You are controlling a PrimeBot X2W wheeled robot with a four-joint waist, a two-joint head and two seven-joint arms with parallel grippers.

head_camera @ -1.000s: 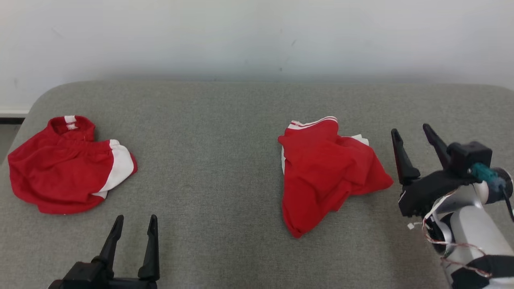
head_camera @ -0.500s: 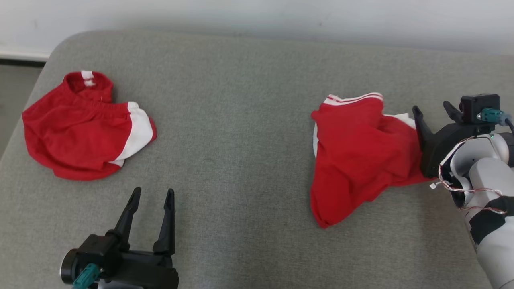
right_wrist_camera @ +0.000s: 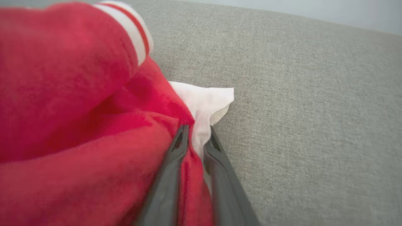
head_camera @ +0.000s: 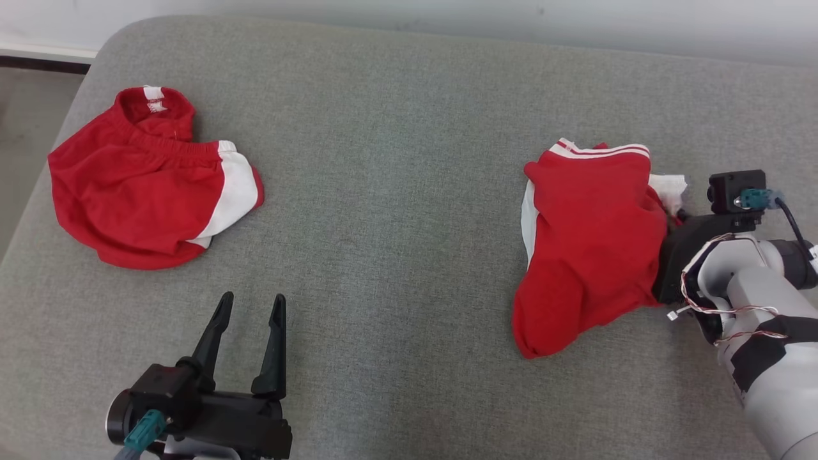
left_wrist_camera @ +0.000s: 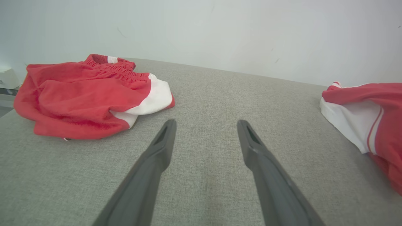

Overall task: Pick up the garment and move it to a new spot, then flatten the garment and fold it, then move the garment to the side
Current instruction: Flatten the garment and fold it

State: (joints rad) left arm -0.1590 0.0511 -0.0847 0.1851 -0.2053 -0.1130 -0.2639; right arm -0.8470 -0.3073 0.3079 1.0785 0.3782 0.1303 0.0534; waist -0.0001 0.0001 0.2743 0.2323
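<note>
The garment (head_camera: 594, 243) is a crumpled red piece with white trim, lying on the right of the grey padded surface (head_camera: 396, 191). My right gripper (head_camera: 672, 220) has pushed into its right edge, fingertips buried in the cloth. In the right wrist view my right gripper (right_wrist_camera: 196, 131) has its two fingers drawn close together, pinching a fold of red and white fabric of the garment (right_wrist_camera: 78, 94). My left gripper (head_camera: 250, 303) stands open at the lower left, nothing between its fingers. In the left wrist view my left gripper (left_wrist_camera: 205, 125) is over bare surface, and the garment (left_wrist_camera: 370, 110) shows at the right edge.
Red shorts with white side panels (head_camera: 147, 185) lie at the far left, near the surface's rounded corner; they also appear as the red shorts (left_wrist_camera: 88, 94) left of my left fingers. Floor (head_camera: 25, 108) lies beyond the left edge, a pale wall (head_camera: 447, 19) behind.
The head camera has tilted down. My right gripper has moved left into the garment's right edge and closed its fingers on the cloth. The left gripper stays open.
</note>
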